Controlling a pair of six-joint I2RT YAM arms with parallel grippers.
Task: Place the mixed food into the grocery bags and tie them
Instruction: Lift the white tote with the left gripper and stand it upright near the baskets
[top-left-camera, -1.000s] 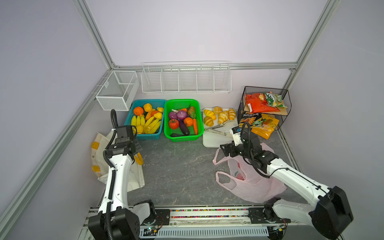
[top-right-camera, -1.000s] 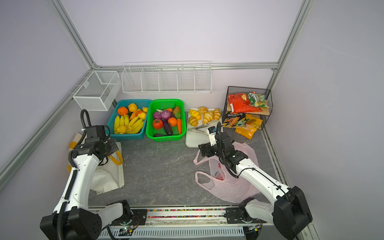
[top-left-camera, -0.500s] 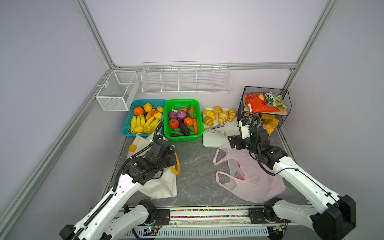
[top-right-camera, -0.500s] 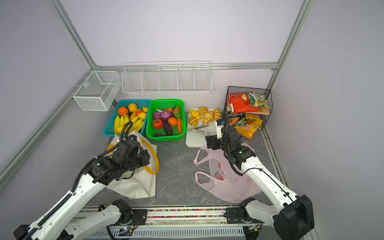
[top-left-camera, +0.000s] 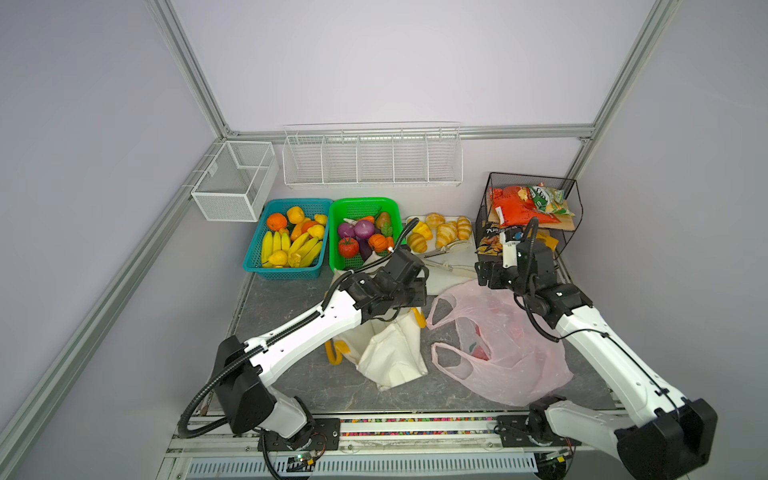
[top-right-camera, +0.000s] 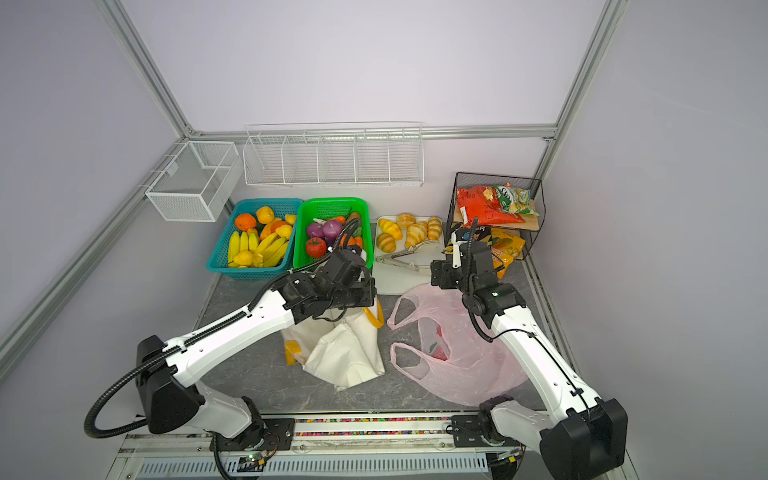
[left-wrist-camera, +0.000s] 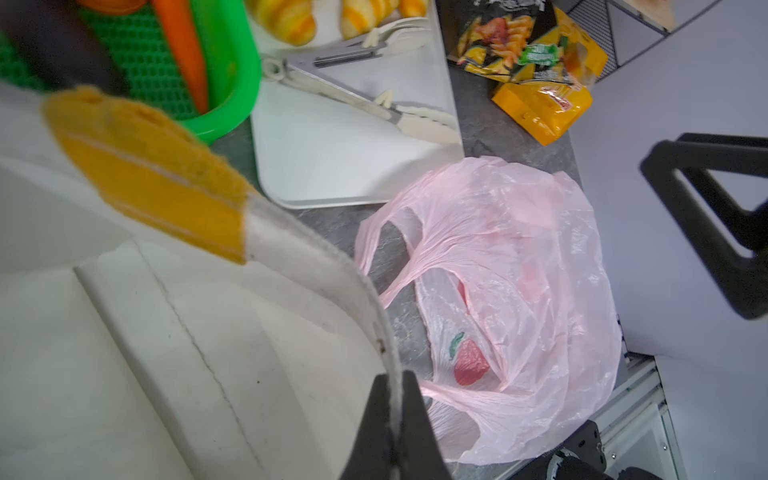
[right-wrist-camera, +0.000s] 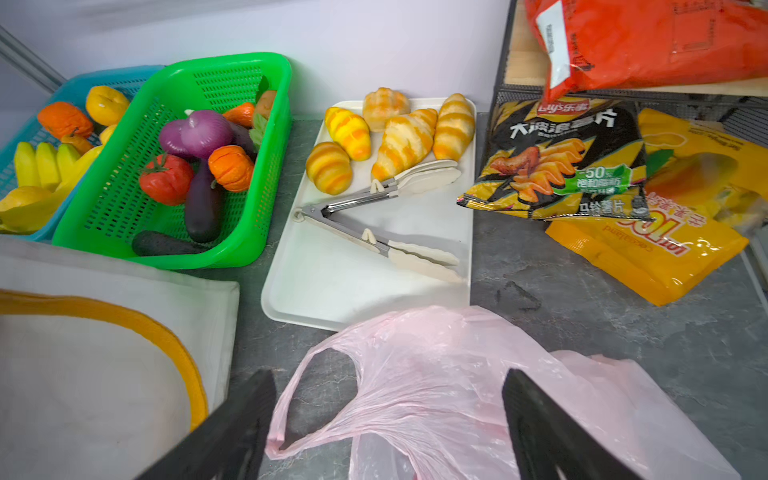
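Both top views show you the whole table (top-left-camera: 282, 295) from high in front, looking down. Your wrist views sit close, sharing the pink bag (left-wrist-camera: 519, 249) and tray (right-wrist-camera: 332, 291).

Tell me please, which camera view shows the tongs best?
The right wrist view: the tongs lie close, sharp and whole, spread open on the white tray beside the croissants. The left wrist view shows the tongs about as large but slightly less sharp. In both top views the tongs look very small.

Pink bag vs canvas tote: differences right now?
The pink bag is thin, translucent plastic; the canvas tote is opaque cream cloth. The left gripper pinches the canvas tote's rim; the pink bag lies unheld below the open right gripper. Only the pink bag sits crumpled on the table.
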